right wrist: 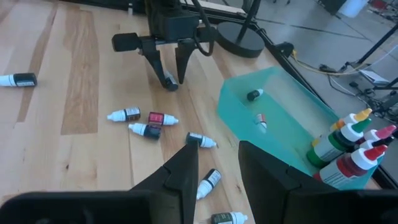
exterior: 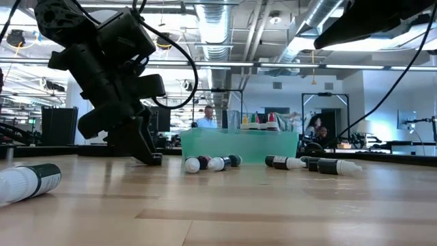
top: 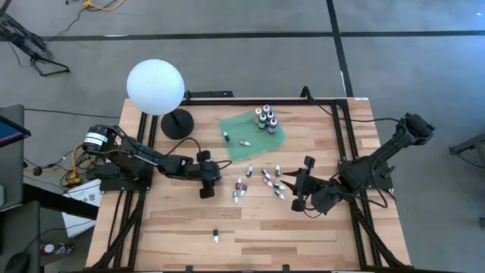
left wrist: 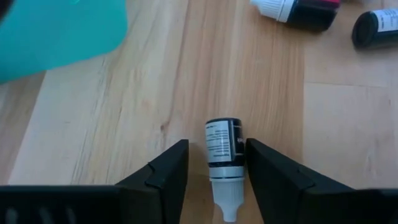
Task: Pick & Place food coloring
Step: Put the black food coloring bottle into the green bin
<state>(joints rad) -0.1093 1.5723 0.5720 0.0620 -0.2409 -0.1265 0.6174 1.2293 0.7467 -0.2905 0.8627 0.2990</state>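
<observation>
The left gripper [left wrist: 214, 171] has its fingers apart, with one small dropper bottle [left wrist: 222, 149] lying on the table [left wrist: 112, 124] between them. Its white tip points back toward the wrist and is fully in view. The right gripper [right wrist: 217, 165] hangs open above more bottles [right wrist: 149, 124]; a corner of the green tray [right wrist: 280, 118] lies beyond its fingers.

I'm working in a robotics lab or open industrial workspace. Above the desk [exterior: 225, 205] the ceiling is bare, with exposed silver ducts [exterior: 235, 27], pipes and strip lights. Behind the desk sit people [exterior: 207, 117] at workstations among dark equipment racks [exterior: 58, 125]. Around the desk the floor [top: 250, 61] is grey, marked with dark tape lines, with loose cables [top: 57, 163] beside the desk's left edge. A white globe lamp [top: 155, 87] stands at the desk's far left corner.
</observation>
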